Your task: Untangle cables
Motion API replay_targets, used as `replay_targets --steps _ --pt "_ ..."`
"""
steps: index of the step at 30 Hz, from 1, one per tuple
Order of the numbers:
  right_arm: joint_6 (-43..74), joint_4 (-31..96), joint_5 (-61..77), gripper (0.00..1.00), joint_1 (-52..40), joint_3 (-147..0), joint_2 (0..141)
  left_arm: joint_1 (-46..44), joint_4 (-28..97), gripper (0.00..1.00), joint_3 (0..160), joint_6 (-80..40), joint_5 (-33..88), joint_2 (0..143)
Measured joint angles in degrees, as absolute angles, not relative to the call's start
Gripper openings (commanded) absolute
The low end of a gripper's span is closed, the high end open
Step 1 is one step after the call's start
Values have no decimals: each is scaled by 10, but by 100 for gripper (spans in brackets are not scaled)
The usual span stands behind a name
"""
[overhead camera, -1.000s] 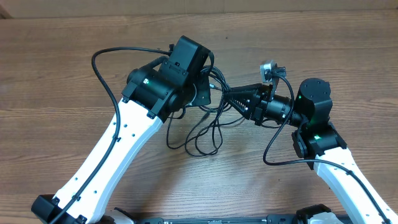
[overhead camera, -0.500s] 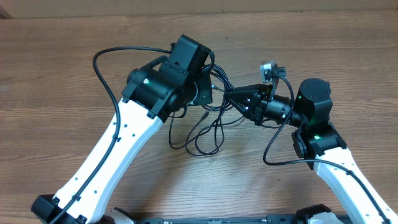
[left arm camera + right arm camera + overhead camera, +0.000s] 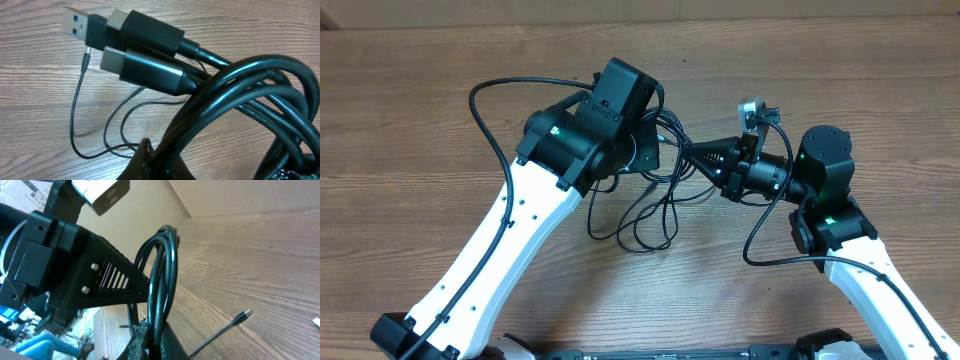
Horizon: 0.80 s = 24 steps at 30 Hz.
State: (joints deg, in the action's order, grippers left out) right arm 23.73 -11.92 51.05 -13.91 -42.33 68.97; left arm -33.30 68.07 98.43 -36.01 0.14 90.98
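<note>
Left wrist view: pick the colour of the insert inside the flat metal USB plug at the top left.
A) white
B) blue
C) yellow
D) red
B: the USB plug at the end of the cables shows a blue tongue inside its open metal shell.

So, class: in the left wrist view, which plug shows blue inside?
The leftmost plug, whose open metal end shows blue; the plug beneath it has a plain silver tip.
</note>
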Motion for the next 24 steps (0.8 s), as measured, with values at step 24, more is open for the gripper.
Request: replay_targets --steps 24 --pt "177 -119 628 4 -139 -423 690 -334 680 5 984 -537 -81 910"
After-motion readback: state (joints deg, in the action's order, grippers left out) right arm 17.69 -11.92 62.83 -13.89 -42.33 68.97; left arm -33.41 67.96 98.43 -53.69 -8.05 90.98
